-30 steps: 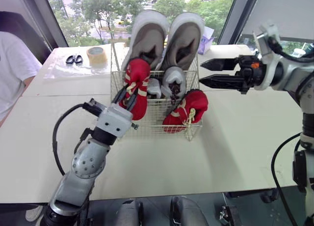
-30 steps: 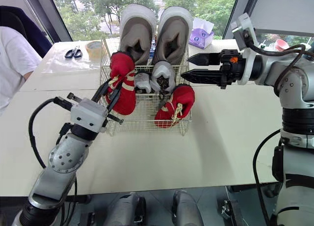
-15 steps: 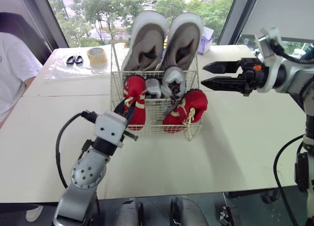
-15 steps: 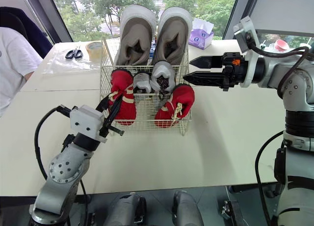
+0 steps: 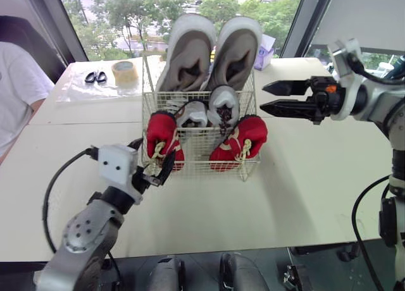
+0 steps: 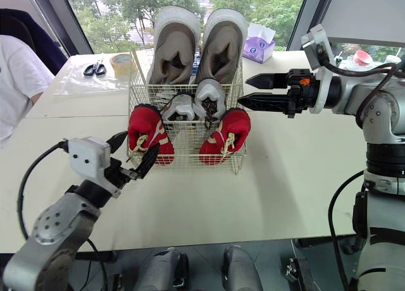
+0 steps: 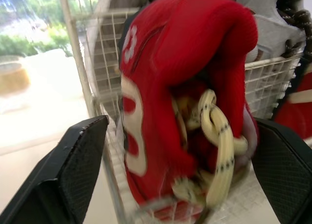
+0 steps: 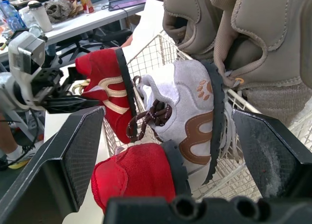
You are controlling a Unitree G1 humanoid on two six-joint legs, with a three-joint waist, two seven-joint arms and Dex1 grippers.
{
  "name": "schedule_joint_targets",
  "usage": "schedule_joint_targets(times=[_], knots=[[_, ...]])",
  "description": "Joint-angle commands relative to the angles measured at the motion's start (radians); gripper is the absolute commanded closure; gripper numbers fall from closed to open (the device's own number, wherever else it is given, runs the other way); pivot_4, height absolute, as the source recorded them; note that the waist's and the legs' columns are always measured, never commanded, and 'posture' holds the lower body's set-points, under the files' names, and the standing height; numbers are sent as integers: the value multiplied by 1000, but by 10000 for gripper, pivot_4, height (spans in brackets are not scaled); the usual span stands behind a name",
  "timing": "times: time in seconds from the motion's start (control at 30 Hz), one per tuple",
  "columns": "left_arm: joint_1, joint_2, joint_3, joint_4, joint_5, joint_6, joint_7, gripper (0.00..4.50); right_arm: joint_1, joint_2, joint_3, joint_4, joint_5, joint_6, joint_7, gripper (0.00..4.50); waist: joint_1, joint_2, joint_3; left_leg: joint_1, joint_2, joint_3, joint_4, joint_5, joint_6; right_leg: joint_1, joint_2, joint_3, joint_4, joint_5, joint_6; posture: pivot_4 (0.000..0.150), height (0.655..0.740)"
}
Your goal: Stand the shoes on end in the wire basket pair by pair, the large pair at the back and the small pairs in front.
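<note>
A wire basket (image 5: 197,159) stands mid-table. At its back a large beige pair (image 5: 187,50) stands on end. In front of it a small grey pair (image 5: 223,105) is upright. One red shoe (image 5: 162,136) stands in the front left corner. Its mate (image 5: 244,139) leans at the front right. My left gripper (image 5: 152,159) is open just outside the basket's front left, its fingers (image 7: 63,170) spread wide either side of the red shoe (image 7: 185,87) without gripping it. My right gripper (image 5: 262,96) hovers open beside the basket's right rim, pointing at the grey shoes (image 8: 190,121).
Scissors (image 5: 95,76) and a tape roll (image 5: 125,71) lie on a plastic sheet at the table's back left. A purple tissue box (image 5: 266,49) sits behind the basket on the right. A person in a white shirt (image 5: 16,95) is at the left edge.
The left gripper lowered the red shoe into the basket's front left corner and opened. The right gripper stayed where it was, open.
</note>
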Motion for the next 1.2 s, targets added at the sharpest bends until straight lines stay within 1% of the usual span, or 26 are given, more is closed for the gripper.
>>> schedule_joint_targets(times=[0.03,0.1,0.13,0.17,0.2,0.27,0.3,0.37,0.4,0.47,0.53,0.6,0.63,0.7,0.77,0.87,0.97,1.03,1.1,1.2], knots=[[8,107,190,-43,-415,59,8,840,-4,-3,-11,-5,-3,-21,11,0,0,0,0,0,0,0,0,0,0,0,0,0,0,0,0,1500,7400],[55,251,302,-9,-650,72,-9,840,1,-4,-15,-8,0,-20,15,0,-1,0,0,0,0,-1,0,0,0,0,0,0,1,0,0,1500,7400],[85,302,363,19,-781,42,-4,840,5,-5,-20,-12,4,-17,17,0,-2,0,0,0,0,-1,0,0,0,0,0,0,0,0,0,1500,7400],[102,338,408,47,-861,19,22,840,8,-5,-28,-13,10,-14,17,0,-4,0,0,0,0,-1,0,0,0,0,0,0,1,-1,-1,1500,7400],[112,376,452,80,-883,10,41,840,11,-4,-50,-13,27,-1,10,0,-3,1,0,0,1,0,0,0,0,-1,0,0,1,-1,-2,1500,7400],[139,428,527,156,-980,-12,67,840,20,-6,-101,-8,60,25,-8,0,-2,1,0,0,0,0,0,0,0,0,0,0,0,-2,-3,1500,7400],[149,449,560,197,-966,-16,74,840,38,-16,-130,-9,70,31,-22,0,0,1,0,0,0,0,0,0,-1,0,0,0,0,-2,-3,1500,7400],[175,472,611,260,-988,-26,65,840,91,-43,-183,-33,88,48,-38,0,3,1,0,0,0,-1,0,0,-1,0,0,-1,0,-2,-4,1500,7400],[183,482,625,285,-985,-27,60,840,121,-55,-206,-52,99,62,-46,0,4,1,0,0,0,-1,0,0,-1,1,0,-1,-1,-2,-4,1500,7400],[203,502,624,329,-939,-19,27,840,201,-71,-256,-107,118,87,-76,0,2,1,0,0,-1,0,0,0,-1,1,-1,-1,-2,-3,-3,1500,7400],[200,513,579,375,-852,-26,17,840,299,-64,-321,-168,125,99,-140,0,1,1,0,0,-1,1,0,0,0,1,-1,0,-3,-3,-3,1500,7400],[175,504,534,423,-773,-41,44,840,380,-47,-371,-228,133,108,-200,0,1,1,0,0,-1,1,0,0,0,1,-1,0,-2,-2,-3,1500,7400],[150,489,508,453,-739,-51,69,840,434,-31,-392,-270,133,105,-233,0,1,1,0,0,-1,1,0,0,-1,1,-1,0,-2,-2,-4,1500,7400],[112,454,432,487,-634,-71,110,840,577,13,-407,-375,81,56,-311,0,2,0,-1,1,0,1,-1,0,-1,1,0,0,-1,-2,-4,1500,7400],[111,414,381,479,-587,-73,114,840,703,83,-430,-476,45,-4,-387,0,2,-1,-2,2,1,0,-1,0,-1,2,1,-1,-2,-3,-3,1500,7400],[136,382,317,440,-522,-66,108,840,844,159,-454,-596,78,6,-463,0,0,0,-2,0,0,1,-2,0,-1,0,0,0,-2,-2,-3,1500,7400],[173,379,270,401,-447,-75,73,840,910,192,-459,-645,86,-8,-510,0,-3,0,-2,1,0,3,-1,0,-1,0,0,1,-2,-2,-3,1500,7400],[181,362,276,407,-436,-81,66,840,932,198,-449,-656,78,-22,-530,0,-1,0,-2,2,0,3,-1,0,-1,1,0,2,-2,-2,-4,1500,7400],[204,356,273,403,-399,-89,40,840,945,202,-448,-654,84,-33,-542,0,0,0,-2,2,1,2,-1,-1,-1,1,0,2,-2,-3,-5,1500,7400],[223,328,273,395,-372,-93,40,840,950,201,-435,-635,70,-61,-554,0,0,0,-2,2,1,2,-2,-1,-1,0,0,2,-2,-3,-5,1500,7400]])
